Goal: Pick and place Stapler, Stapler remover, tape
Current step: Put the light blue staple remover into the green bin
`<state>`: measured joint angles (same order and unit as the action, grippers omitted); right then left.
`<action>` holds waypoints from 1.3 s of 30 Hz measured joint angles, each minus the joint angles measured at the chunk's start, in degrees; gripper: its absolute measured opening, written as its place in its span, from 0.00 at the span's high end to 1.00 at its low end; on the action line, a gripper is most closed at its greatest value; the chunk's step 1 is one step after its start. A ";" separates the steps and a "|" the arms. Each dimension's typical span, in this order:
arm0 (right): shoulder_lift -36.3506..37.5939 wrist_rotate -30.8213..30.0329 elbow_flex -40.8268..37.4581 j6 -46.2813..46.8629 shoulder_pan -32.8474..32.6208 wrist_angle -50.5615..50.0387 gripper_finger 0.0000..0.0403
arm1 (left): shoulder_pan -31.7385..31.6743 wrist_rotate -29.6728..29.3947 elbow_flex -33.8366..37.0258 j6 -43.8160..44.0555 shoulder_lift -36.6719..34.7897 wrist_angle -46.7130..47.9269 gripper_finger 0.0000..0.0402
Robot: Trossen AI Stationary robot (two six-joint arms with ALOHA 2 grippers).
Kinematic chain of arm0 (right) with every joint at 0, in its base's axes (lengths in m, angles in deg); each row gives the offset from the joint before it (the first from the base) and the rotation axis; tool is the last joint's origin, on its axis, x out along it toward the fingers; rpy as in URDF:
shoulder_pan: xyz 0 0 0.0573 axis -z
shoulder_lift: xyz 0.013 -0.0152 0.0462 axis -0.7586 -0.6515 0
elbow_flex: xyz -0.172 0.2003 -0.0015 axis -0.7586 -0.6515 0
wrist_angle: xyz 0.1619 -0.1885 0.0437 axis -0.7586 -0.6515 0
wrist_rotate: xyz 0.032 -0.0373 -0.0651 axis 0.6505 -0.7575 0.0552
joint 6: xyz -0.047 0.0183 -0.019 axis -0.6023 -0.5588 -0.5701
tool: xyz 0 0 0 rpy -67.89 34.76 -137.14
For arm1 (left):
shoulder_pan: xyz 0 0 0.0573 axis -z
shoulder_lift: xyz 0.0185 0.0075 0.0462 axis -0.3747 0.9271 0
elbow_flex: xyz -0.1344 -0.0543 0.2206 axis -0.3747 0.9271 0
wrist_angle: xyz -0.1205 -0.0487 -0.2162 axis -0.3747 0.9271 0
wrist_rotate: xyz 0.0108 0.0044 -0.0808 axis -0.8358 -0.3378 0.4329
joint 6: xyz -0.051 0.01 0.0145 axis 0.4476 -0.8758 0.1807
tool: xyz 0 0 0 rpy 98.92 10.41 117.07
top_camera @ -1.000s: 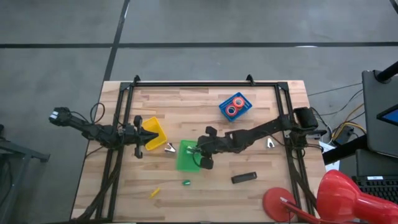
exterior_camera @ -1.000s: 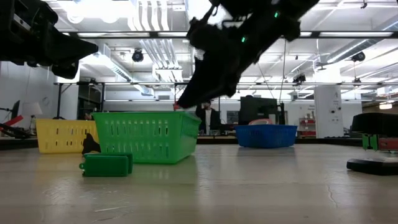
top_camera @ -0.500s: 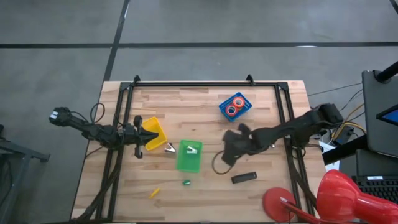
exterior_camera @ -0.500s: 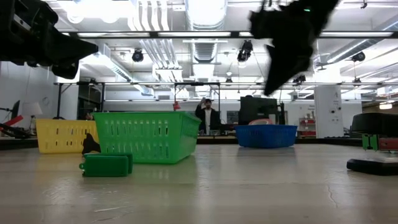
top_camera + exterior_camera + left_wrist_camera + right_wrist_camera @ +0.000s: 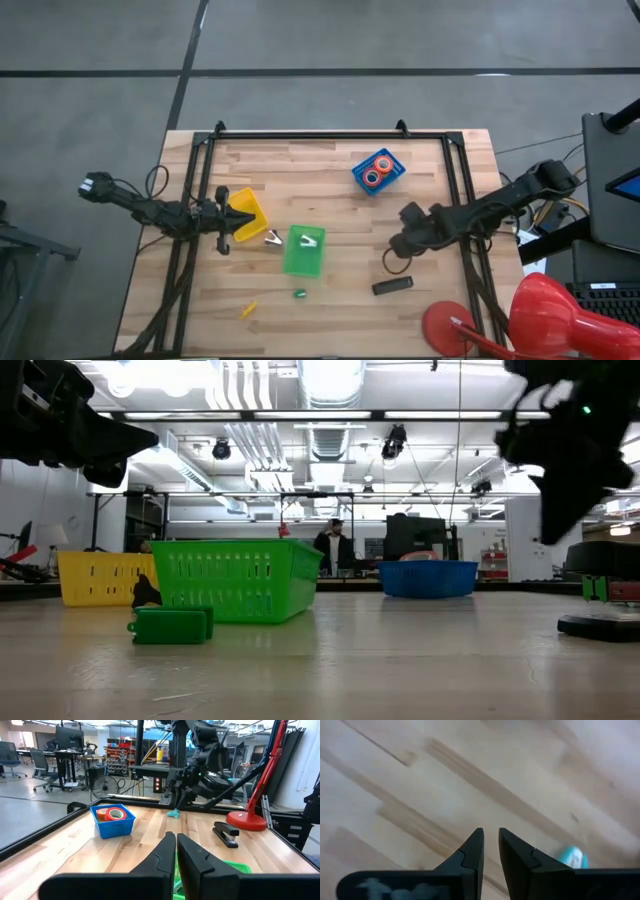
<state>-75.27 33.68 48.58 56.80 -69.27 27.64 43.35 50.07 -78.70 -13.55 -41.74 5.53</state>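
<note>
Bench (image 5: 330, 170): a wooden top inside a black frame, seen from straight above, with three small bins on it.
Left jaws (image 5: 248, 220): at the left side of the bench, over the yellow bin (image 5: 243, 203); the tips look pressed together and hold nothing. This arm appears to be waiting.
Right jaws (image 5: 398, 243): right of centre, above bare wood and just up from the stapler; in the wrist view a narrow gap shows between the tips, and nothing is in them.
Stapler (image 5: 392, 286): a black bar lying flat on the bench near the front edge, right of the green bin, not in any bin.
Tape (image 5: 376, 171): red and orange rolls sit inside the blue bin (image 5: 390, 181) toward the back right. How many rolls are there I cannot tell.
Green bin (image 5: 305, 262): centre of the bench, with a small pale metal item (image 5: 309, 241) inside; it may be a stapler remover, too small to be sure.
Loose items: a silvery piece (image 5: 273, 238) between the yellow and green bins, a small green block (image 5: 299, 294) in front of the green bin, a yellow sliver (image 5: 249, 309) near the front left.
Progress: judged from the layout, tape is binned, and the stapler remains to be picked and placed, likely next for the right arm. The loose small pieces also look unsorted.
</note>
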 joint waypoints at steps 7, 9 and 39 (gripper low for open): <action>4.07 6.38 -7.19 5.77 0.04 -0.07 0.86 | 0.00 -0.02 0.00 0.00 0.00 0.00 0.95; 4.83 6.82 -8.24 6.02 0.04 -0.10 0.87 | 0.00 -0.01 0.00 0.00 0.02 -0.01 0.95; 4.27 7.89 -9.46 10.68 0.04 -5.71 0.89 | 0.01 0.00 0.00 0.00 0.01 -0.02 0.95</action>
<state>-71.00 41.56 39.12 67.47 -69.22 21.93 43.36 50.07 -78.70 -13.55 -41.74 5.51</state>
